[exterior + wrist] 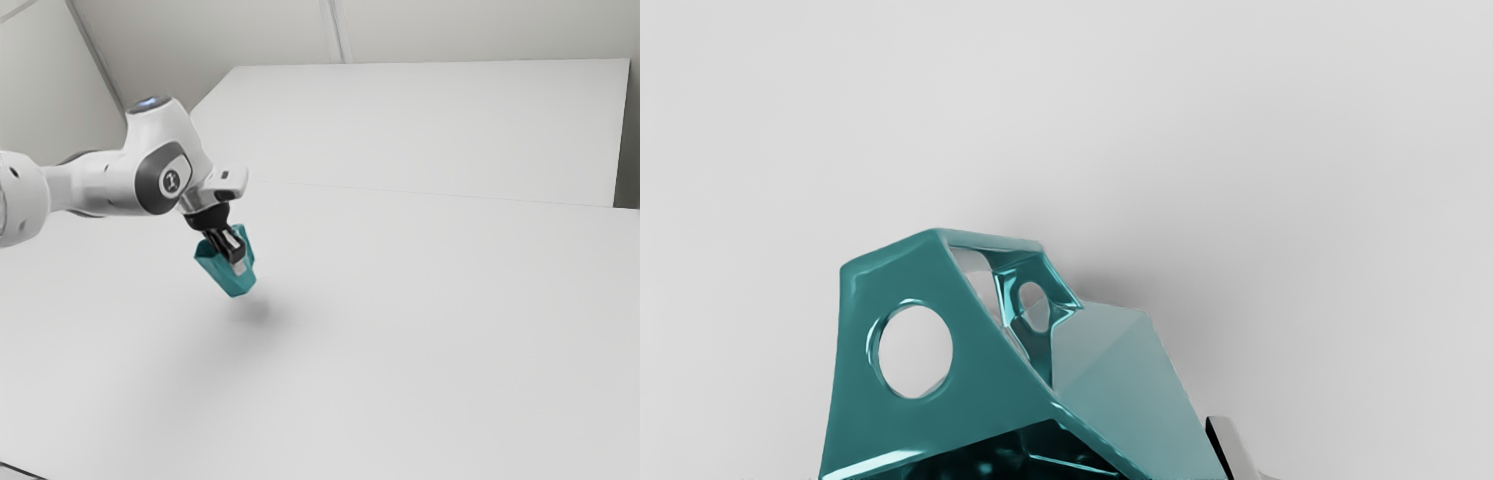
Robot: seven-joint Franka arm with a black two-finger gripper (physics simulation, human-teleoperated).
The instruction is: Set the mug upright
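The jaws are closed on the mug (222,268), which hangs just above the surface (400,350) beneath the arm (100,185). In the wrist view one finger (1230,447) lies against the mug's outer side. The mug is tilted, neither upright nor flat: in the exterior view its long axis slants from the wider end, up by the jaws and toward the exterior view's left, down to a narrower end toward the exterior view's right. A dark hollow in it faces back toward the jaws; whether that is the mouth I cannot tell for certain.

The mug is teal and glossy, built of flat, angular facets with bright edges. One broad face has a round hole right through it, and a smaller opening shows past an angular gap beside it. The facet next to the finger looks paler and smoother.

Below the mug, a soft grey shadow (262,308) lies on the surface, apart from the mug itself. The surface is matt, pale grey and plain. Beyond the mug, a thin seam (400,190) crosses the pale expanse, and farther off stands a grey wall (200,30) with a narrow upright strip (338,30). The arm reaches in from the mug's side toward the exterior view's left, white with dark joint covers.
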